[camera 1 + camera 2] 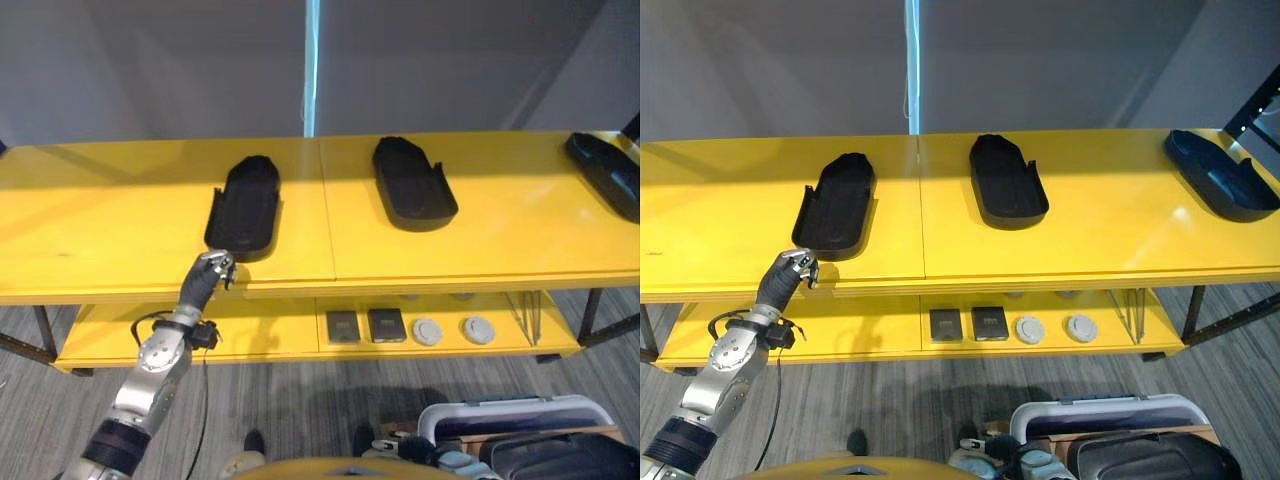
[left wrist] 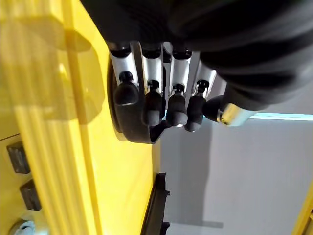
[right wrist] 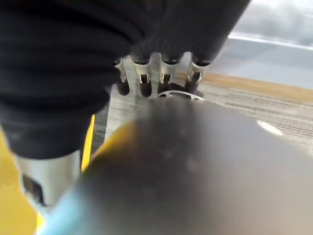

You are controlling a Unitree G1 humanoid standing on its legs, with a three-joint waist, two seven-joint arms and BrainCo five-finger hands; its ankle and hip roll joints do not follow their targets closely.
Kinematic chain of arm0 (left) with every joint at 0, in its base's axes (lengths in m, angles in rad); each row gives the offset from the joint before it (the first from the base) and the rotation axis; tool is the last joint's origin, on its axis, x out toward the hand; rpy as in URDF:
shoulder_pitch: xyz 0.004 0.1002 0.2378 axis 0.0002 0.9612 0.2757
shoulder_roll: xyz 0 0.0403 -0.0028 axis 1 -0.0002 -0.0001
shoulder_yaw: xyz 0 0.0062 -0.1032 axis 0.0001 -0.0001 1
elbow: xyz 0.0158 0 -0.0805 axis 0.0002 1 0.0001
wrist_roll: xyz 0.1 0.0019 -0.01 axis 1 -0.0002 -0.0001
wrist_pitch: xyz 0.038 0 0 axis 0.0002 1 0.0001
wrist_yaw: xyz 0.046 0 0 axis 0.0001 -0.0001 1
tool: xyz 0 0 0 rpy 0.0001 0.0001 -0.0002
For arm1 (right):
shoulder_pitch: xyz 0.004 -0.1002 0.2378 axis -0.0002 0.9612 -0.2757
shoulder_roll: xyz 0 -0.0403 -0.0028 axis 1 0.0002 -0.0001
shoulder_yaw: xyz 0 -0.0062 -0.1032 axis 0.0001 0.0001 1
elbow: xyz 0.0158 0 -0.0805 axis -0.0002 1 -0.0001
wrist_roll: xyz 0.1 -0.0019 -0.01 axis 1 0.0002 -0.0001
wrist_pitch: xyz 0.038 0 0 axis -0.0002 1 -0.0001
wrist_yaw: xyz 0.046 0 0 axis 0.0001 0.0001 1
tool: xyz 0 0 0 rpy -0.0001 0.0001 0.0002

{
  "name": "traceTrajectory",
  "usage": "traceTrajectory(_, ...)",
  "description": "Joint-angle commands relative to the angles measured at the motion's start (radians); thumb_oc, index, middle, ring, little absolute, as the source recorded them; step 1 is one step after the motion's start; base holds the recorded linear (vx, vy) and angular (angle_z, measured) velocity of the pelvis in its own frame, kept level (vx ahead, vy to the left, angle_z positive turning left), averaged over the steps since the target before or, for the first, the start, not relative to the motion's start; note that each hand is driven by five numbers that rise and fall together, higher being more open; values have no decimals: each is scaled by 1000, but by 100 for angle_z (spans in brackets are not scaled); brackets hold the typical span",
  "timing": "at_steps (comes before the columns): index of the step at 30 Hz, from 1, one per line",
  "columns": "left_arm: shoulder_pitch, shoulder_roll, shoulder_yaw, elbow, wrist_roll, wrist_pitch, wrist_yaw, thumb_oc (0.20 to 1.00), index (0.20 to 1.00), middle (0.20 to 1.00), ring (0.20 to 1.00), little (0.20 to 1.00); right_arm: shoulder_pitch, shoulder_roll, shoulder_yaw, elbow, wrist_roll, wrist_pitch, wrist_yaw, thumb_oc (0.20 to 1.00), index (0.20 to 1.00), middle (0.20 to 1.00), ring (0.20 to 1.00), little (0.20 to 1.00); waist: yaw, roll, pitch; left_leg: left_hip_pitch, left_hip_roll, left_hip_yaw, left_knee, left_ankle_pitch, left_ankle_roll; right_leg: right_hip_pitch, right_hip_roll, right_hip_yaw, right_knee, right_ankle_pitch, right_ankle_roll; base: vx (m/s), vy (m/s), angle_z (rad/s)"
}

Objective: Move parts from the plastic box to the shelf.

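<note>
Three black moulded parts lie on the top board of the yellow shelf (image 1: 120, 240): one left of centre (image 1: 243, 208), one at centre (image 1: 412, 183), one at the far right (image 1: 607, 172). My left hand (image 1: 210, 270) hovers at the shelf's front edge, just short of the near end of the left part (image 2: 132, 122). Its fingers (image 2: 152, 105) are curled and hold nothing. The plastic box (image 1: 500, 412) stands on the floor at the lower right, with a dark part (image 1: 560, 455) in it. My right hand (image 3: 146, 78) hangs low over the grey floor.
The lower shelf board holds two small dark squares (image 1: 365, 325), two white discs (image 1: 452, 330) and a thin metal tool (image 1: 525, 318). A seam splits the top board at the middle. Grey wall stands behind the shelf, striped grey floor in front.
</note>
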Motion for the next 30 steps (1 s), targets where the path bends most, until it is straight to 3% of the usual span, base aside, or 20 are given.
traceTrajectory(1, -158, -10, 16, 43, -18, -76, 44, 200, 200, 200, 200, 200, -13, -2, 32, 50, 5, 11, 3, 1000, 1000, 1000, 1000, 1000, -26, 26, 49, -21, 26, 37, -1, -26, 10, 33, -45, 36, 17, -81, 37, 18, 5, -20)
traceTrajectory(5, -189, -5, 21, 70, 8, -47, 94, 200, 200, 200, 200, 200, -11, -16, 45, 28, -33, -14, 8, 1000, 1000, 1000, 1000, 1000, -47, 34, 77, -31, 28, 37, -1, -19, 9, 12, -45, 55, 25, -80, 35, 14, 5, -10)
traceTrajectory(16, -272, 9, 36, 137, 27, -76, 151, 200, 200, 200, 200, 200, -18, -29, 79, -19, -10, -16, -9, 1000, 1000, 1000, 1000, 1000, -79, 42, 138, -59, 32, 36, -1, -3, 4, -31, -39, 81, 38, -83, 26, -14, 0, -6)
traceTrajectory(23, -296, 18, 59, 148, 27, -82, 159, 200, 200, 200, 200, 200, -4, -31, 76, -15, -25, -27, -3, 1000, 1000, 1000, 1000, 1000, -87, 41, 134, -49, 35, 40, -1, -2, -1, -19, -39, 80, 29, -81, 28, -1, 1, -1)
traceTrajectory(30, -243, -1, 82, 134, 11, -113, 127, 200, 200, 200, 200, 200, 19, -13, 55, -2, -9, -19, -11, 1000, 1000, 1000, 1000, 1000, -70, 32, 81, -16, 41, 46, -1, -8, -8, 29, -41, 54, 15, -88, 29, -9, 8, 1)
